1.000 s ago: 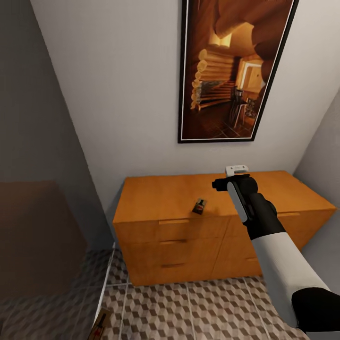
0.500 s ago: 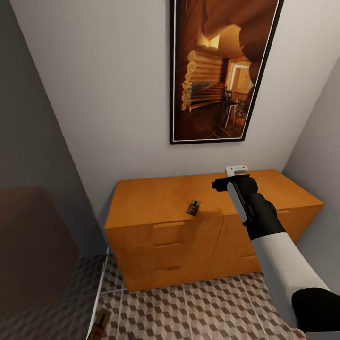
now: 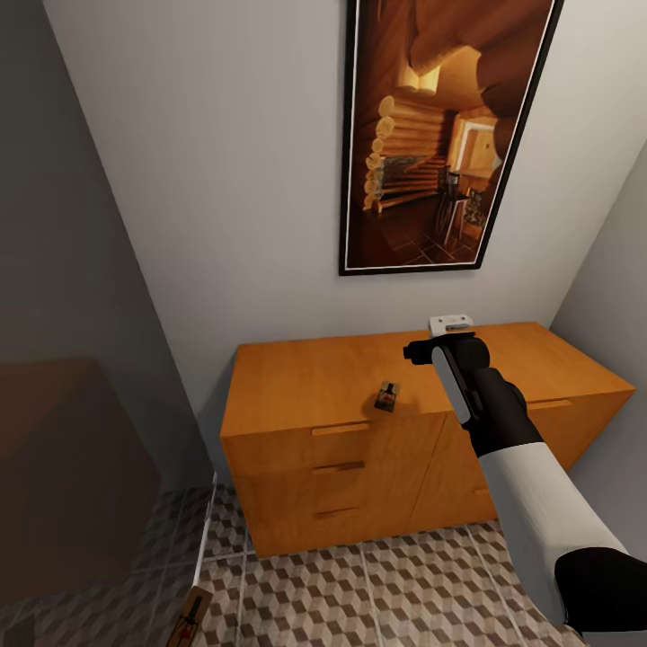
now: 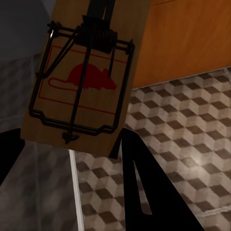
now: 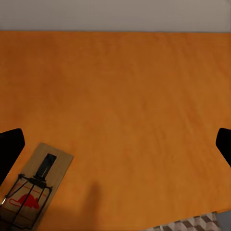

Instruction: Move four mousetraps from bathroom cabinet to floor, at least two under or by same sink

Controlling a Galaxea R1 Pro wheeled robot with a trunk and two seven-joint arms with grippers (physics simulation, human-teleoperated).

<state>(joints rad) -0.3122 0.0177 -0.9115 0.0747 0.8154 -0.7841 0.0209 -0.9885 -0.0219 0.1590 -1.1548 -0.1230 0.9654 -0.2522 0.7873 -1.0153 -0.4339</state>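
The left gripper held a trap between its jaws, well above the floor in front of the cabinet; keeping hold of it looked the step in hand. The right gripper hung over the cabinet top, jaws wide and empty. Another trap lay off toward one fingertip, so the next grasp called for shifting sideways, and nothing blocked it.

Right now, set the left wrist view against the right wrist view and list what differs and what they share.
Left wrist: a gripped mousetrap close up, over cube-patterned floor. Right wrist: the cabinet top with another mousetrap lying flat on it, pale wall behind. Shared: the orange cabinet, a trap, some floor tile.
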